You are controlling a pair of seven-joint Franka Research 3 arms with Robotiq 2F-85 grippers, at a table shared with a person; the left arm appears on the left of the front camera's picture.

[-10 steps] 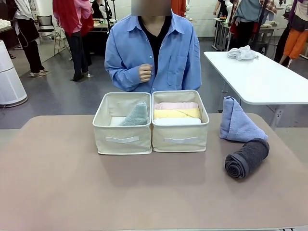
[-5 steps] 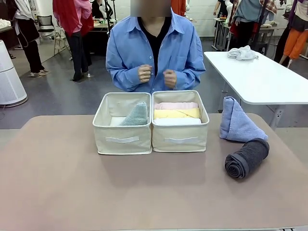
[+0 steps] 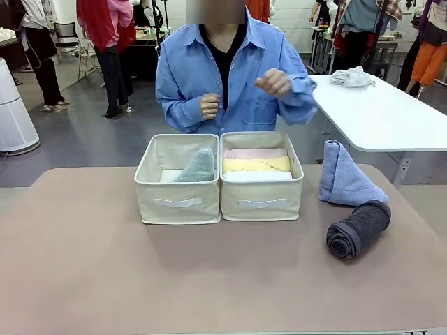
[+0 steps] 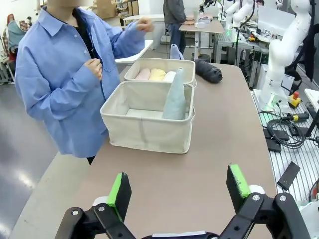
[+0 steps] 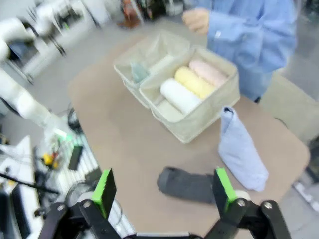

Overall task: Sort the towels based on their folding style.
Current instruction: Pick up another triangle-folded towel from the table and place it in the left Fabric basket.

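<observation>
Rolls (image 3: 256, 164) share one beige cloth basket (image 3: 262, 202), so the dark grey towel roll (image 3: 357, 229) belongs there. Left fingers (image 4: 119, 191), right fingers (image 5: 105, 188) spread, empty.

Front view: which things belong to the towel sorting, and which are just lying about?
Belongs to the job: grey-green triangle towel, pink roll, yellow roll, white roll, light blue triangle towel, dark grey roll, left basket, right basket.

Just lying about: crumpled white-grey cloth on the white side table.
</observation>
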